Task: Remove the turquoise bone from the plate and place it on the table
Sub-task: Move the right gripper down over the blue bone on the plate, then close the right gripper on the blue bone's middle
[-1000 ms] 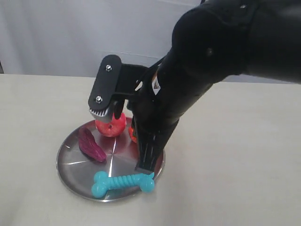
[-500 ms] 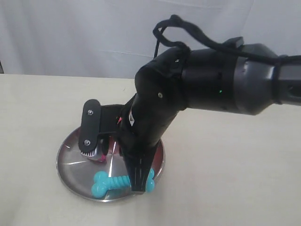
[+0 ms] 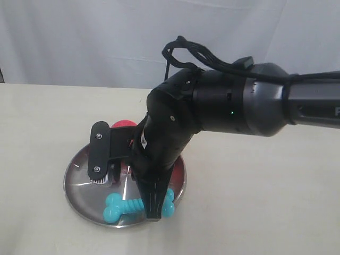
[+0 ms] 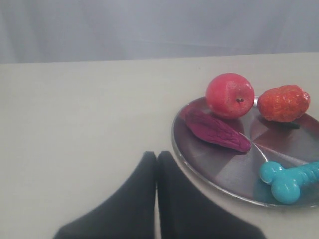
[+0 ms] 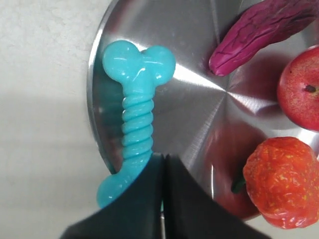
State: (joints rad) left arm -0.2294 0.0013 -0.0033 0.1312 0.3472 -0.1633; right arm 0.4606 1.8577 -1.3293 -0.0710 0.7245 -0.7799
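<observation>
**Backdrop:** A pale grey-white backdrop (image 3: 79,37) closes off the whole scene behind the far edge of the counter (image 3: 265,202). Faint vertical folds show in it, consistent with hung cloth or sheeting. No window, door or floor is in view.

**Far left corner:** A dark sliver (image 3: 1,76) stands at the far left corner of the counter, against the backdrop. It is too narrow to identify.

**Counter:** The surface is flat, matte and cream-beige, and runs past the left, right and near limits of every view.

**Light:** Lighting is even and diffuse, with soft-edged shadows on the surface. The source is not seen.
</observation>
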